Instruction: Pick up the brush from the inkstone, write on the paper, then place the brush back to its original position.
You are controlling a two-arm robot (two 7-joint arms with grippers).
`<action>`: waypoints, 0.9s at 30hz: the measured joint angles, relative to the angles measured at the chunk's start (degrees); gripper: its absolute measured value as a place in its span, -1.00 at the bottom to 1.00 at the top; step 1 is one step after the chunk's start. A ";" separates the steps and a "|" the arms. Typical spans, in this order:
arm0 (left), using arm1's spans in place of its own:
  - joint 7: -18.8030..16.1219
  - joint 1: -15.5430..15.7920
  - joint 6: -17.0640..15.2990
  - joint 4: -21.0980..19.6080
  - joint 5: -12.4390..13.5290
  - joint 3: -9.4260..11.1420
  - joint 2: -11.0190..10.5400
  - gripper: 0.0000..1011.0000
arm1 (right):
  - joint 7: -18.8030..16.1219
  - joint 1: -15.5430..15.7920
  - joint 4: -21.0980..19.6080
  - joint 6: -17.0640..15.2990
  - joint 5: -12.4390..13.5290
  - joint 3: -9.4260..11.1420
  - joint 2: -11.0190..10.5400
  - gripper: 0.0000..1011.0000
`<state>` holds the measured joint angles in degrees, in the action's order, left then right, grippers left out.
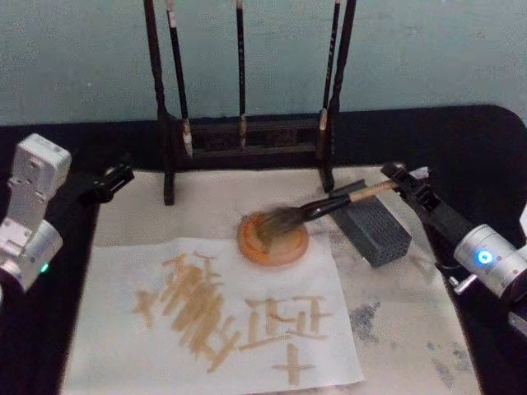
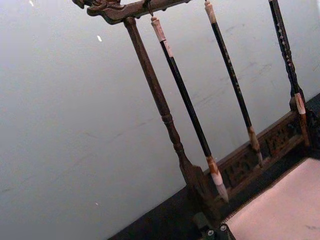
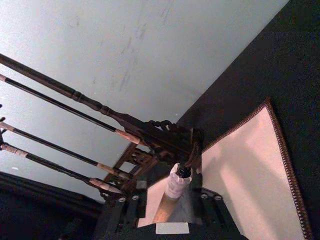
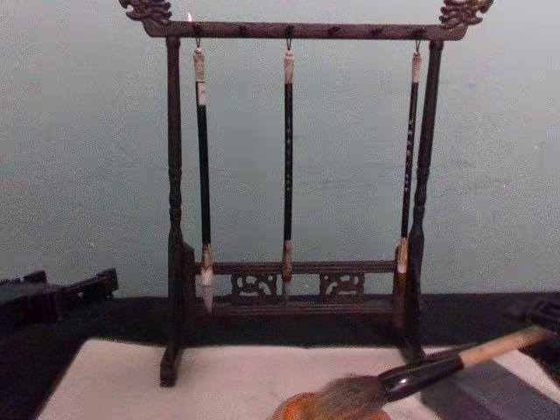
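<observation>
Opening around the pale end of the large calligraphy brush with the tan wooden handle, glossy black ferrule and bushy grey-brown bristles (image 1: 317,209), my right pincer (image 1: 397,178) sits just beyond the dark grey rectangular block (image 1: 372,230), on the side away from the round orange-brown inkstone dish (image 1: 272,239). In my right wrist view the whitish handle tip (image 3: 176,184) runs straight out between my fingers, so the loosening grip is at the very end of the shaft.

I am letting go of it that far back, I judge, so the long handle can reach across the block while the bristles settle over the inkstone dish; the ferrule slopes down toward the dish and the hairs lie on or just over its rim. The cream sheet of paper (image 1: 123,271), spread on the tabletop in front of the inkstone dish, already carries tan strokes, so I take this as the putting-back stage: tuft over the dish, handle propped on or just over the block.

Behind the inkstone dish stands the dark carved wooden rack (image 4: 175,219) with three thin dark-handled brushes hanging clear of my work. My left pincer (image 1: 105,183) is parked well off to the left of the rack's foot, at the paper's far corner; it is open, though I cannot tell how far.
</observation>
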<state>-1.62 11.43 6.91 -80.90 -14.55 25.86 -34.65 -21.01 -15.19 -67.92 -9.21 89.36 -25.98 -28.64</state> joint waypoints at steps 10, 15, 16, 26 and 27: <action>0.00 0.00 0.00 0.00 0.00 0.00 0.00 0.98 | 1.66 1.07 -2.16 0.31 0.59 0.11 -1.15 0.59; 0.00 0.00 0.00 0.00 0.00 0.00 0.00 0.98 | 2.61 1.71 -3.55 0.59 0.84 0.09 -1.92 0.90; 0.00 0.00 0.00 0.00 0.00 0.00 0.00 0.98 | 2.94 1.92 -3.91 0.70 0.95 0.09 -2.14 0.90; 0.00 0.00 0.00 0.00 0.00 0.00 0.00 0.98 | 5.85 4.16 -7.45 2.53 0.92 0.14 -3.98 0.98; 0.00 0.00 0.00 0.00 0.00 0.00 0.00 0.98 | 6.16 4.43 -7.90 2.78 0.78 0.18 -4.17 0.98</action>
<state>-1.62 11.43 6.91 -80.90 -14.55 25.86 -34.65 -14.86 -10.76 -75.82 -6.42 90.14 -25.79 -32.81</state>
